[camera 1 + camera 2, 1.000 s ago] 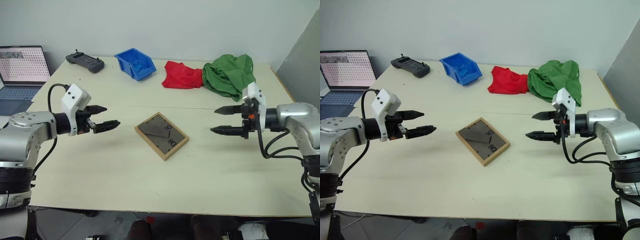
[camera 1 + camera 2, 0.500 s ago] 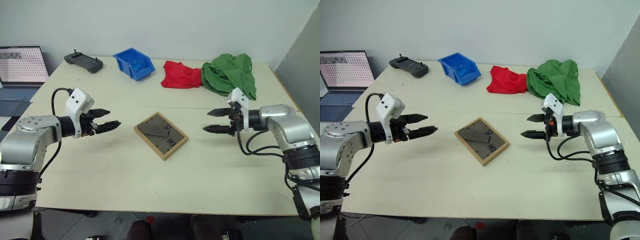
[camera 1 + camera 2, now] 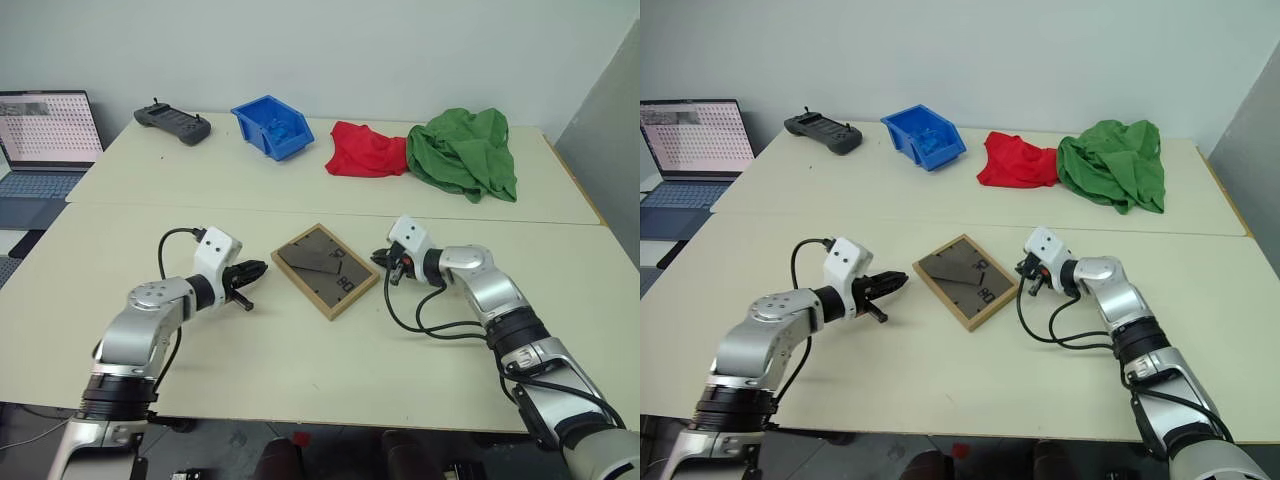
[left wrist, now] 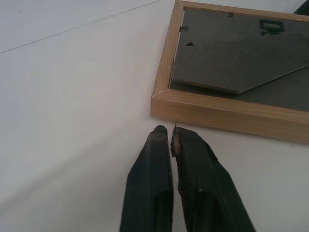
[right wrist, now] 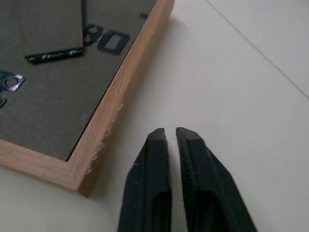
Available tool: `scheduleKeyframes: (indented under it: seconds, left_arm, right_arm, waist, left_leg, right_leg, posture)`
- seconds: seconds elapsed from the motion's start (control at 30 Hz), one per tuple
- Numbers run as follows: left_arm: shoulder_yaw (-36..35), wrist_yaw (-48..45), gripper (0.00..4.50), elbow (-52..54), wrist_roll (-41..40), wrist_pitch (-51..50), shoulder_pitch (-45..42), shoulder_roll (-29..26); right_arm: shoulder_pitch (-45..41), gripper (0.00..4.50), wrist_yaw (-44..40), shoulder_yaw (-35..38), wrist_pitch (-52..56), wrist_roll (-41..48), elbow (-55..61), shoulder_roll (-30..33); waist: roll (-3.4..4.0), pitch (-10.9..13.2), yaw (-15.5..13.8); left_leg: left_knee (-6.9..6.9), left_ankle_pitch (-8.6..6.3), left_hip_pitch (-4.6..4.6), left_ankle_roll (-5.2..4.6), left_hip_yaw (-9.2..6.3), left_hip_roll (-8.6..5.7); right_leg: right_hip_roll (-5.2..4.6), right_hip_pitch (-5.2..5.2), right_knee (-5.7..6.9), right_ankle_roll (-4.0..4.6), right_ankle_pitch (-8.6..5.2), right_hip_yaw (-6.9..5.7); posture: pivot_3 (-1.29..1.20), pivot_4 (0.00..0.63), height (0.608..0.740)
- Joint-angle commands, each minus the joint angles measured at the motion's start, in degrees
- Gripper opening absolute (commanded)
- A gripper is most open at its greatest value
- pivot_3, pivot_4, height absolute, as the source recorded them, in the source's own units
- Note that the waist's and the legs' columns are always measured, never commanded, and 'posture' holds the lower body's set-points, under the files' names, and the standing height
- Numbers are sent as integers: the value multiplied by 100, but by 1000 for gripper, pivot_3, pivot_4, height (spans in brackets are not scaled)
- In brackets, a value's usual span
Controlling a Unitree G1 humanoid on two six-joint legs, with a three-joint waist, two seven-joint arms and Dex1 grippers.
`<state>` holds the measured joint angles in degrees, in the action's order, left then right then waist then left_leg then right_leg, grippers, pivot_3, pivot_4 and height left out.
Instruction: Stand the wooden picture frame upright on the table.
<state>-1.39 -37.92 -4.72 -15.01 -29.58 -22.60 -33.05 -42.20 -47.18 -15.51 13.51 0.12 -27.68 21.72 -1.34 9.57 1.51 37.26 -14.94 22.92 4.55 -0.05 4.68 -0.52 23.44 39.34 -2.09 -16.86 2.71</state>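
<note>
Two robot arms reach low over the table, one from each side of the wooden picture frame. That frame lies flat near the middle of the table, face down, with its dark back board turned up and its corners pointing near and far like a diamond. Its fold-out stand lies flat against the back. On the left, the left gripper points at the frame's left edge, with its two black fingers pressed together and nothing between them. Its tip sits just beside the wood and looks a tiny bit apart from it in the left wrist view. On the right, the right gripper points at the frame's right corner, its fingers also pinched closed on nothing, just beside the wood. Along the far side of the table I see a black controller, a blue bin, a red cloth and a green cloth, all well apart from the frame. Off the far left end stands an open laptop.
</note>
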Motion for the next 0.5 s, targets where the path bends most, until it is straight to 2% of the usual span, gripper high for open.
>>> scheduleKeyframes:
  seconds: [0.03, 0.33, 0.5]
  left_arm:
    - [215, 83, 69, -549, 344, 536, -381, 189]
    - [631, -160, 69, -598, 484, 687, -645, 642]
    - [693, -269, 69, -540, 518, 632, -623, 651]
  right_arm:
    - [183, 77, -227, -95, 142, 6, 778, 44]
    - [841, 77, -620, -185, 1113, 281, 2433, 197]
    - [976, 77, -649, -124, 1401, 253, 2789, 387]
  waist:
    - [0, 0, 10]
    - [0, -1, 12]
    - [0, -1, 13]
  left_leg:
    - [2, 0, -1, 0, -1, 0]
    - [3, 0, -2, 0, -4, 0]
    - [6, 0, -2, -1, -5, -1]
  right_leg:
    - [1, 0, 3, 0, 0, 0]
    - [2, 0, 10, 0, 0, 0]
    - [3, -1, 12, 0, 0, -1]
  posture:
    - [0, 150, 740]
    - [0, 150, 740]
    - [0, 150, 740]
